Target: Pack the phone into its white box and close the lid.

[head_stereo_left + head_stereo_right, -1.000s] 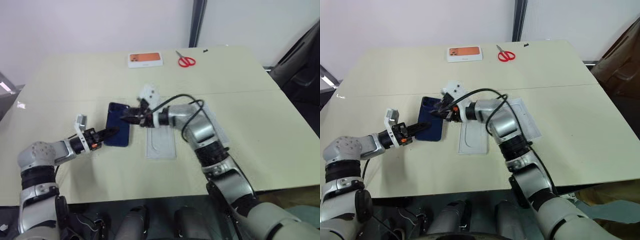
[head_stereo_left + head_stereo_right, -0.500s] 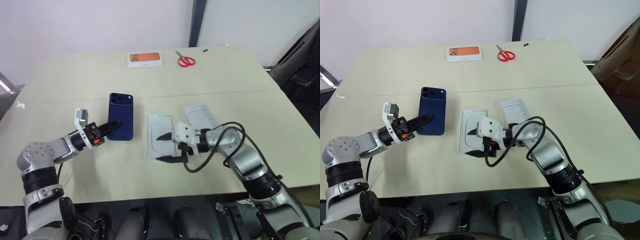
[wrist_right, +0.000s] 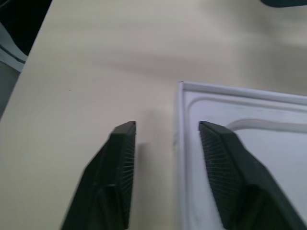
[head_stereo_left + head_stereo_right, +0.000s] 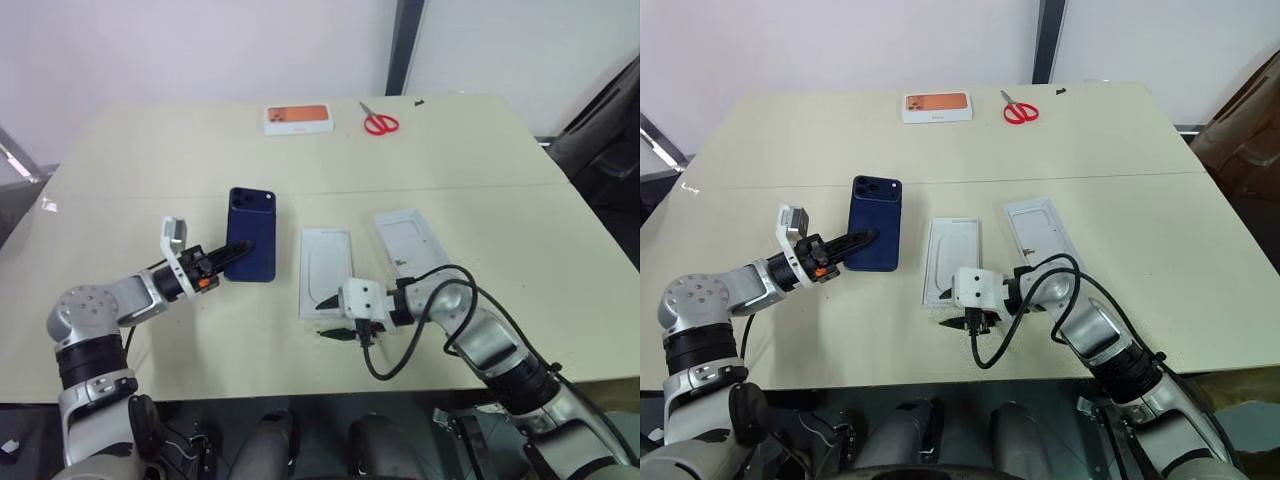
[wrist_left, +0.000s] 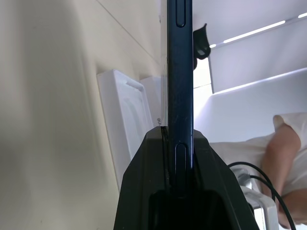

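The dark blue phone (image 4: 254, 246) hangs a little above the table, back up and camera cluster at the far end. My left gripper (image 4: 236, 250) is shut on its near left edge; the left wrist view shows the phone (image 5: 180, 72) edge-on between the fingers. To its right lies the open box, a white shell with a raised rim and a moulded inner outline. The lid lies angled beyond it. My right gripper (image 4: 331, 319) stands open at the box's near end, its fingers either side of the box's rim (image 3: 180, 143), holding nothing.
A white box with an orange printed top (image 4: 298, 118) and red scissors (image 4: 378, 123) lie at the table's far edge. A person's arm in a white sleeve (image 5: 283, 153) shows beyond the table. A black cable (image 4: 420, 335) loops off my right wrist.
A second ago my right gripper was at the phone's far end. It has let go and swung back and down to the box's near end. The left gripper keeps its hold on the phone.
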### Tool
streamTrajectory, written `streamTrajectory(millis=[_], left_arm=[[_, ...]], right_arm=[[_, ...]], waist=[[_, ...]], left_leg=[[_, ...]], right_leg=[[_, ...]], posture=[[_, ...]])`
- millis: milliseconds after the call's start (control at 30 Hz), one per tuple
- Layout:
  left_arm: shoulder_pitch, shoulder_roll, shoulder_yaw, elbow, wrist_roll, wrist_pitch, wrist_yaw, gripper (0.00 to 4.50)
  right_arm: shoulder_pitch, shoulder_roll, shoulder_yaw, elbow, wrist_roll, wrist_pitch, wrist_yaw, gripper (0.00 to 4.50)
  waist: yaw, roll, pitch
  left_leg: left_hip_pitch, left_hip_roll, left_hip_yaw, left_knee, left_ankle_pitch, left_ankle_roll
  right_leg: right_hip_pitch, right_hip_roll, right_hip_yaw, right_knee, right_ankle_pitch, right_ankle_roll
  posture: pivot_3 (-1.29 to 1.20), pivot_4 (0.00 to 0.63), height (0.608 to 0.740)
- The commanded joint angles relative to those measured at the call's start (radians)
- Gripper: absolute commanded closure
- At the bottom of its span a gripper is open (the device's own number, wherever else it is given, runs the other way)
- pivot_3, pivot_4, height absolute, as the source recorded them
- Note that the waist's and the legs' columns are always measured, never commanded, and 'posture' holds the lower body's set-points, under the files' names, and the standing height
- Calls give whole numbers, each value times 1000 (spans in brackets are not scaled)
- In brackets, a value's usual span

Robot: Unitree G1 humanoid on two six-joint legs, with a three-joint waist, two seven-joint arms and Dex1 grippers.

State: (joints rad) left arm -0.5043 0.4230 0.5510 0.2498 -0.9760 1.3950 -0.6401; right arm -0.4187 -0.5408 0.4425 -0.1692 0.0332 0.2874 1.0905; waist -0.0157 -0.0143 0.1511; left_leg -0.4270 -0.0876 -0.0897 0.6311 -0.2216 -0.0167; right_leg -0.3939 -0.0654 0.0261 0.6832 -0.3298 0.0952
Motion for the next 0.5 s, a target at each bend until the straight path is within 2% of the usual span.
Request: streamTrajectory(millis=[33,133,233,300,333,500], left_arm=[[-5,8,18,-45,-53,8,0,4500],[-4,9,18,-47,-59,6,12,4500],[-2,4,19,-53,-65,8,22,4500],[-1,1,22,-55,-69,9,31,4500],[0,0,21,-57,-71,9,34,4500],[-2,-3,24,-56,-85,11,53,4500]], right_arm=[[-5,-1,-7,-12,1,-21,-2,2344],[-5,-2,1,10,-18,-38,-7,2344],[-13,8,-11,20,-11,-29,-12,3276],[-14,4,-7,26,-17,-35,-11,4299],[-13,3,-4,28,-19,-37,-9,4450],[-25,22,5,29,-18,-42,-14,4450]], waist=[[1,0,0],[1,0,0],[1,0,0],[1,0,0],[1,0,0],[1,0,0]], left_leg=[[0,0,0,0,0,0],[0,0,0,0,0,0],[0,0,0,0,0,0],[0,0,0,0,0,0],[0,0,0,0,0,0],[0,0,0,0,0,0]], right_leg=[[0,0,0,0,0,0],[0,0,0,0,0,0],[0,0,0,0,0,0],[0,0,0,0,0,0],[0,0,0,0,0,0],[0,0,0,0,0,0]], posture=[[0,150,734],[0,150,734],[0,150,734],[0,150,734],[0,150,734],[0,150,734]])
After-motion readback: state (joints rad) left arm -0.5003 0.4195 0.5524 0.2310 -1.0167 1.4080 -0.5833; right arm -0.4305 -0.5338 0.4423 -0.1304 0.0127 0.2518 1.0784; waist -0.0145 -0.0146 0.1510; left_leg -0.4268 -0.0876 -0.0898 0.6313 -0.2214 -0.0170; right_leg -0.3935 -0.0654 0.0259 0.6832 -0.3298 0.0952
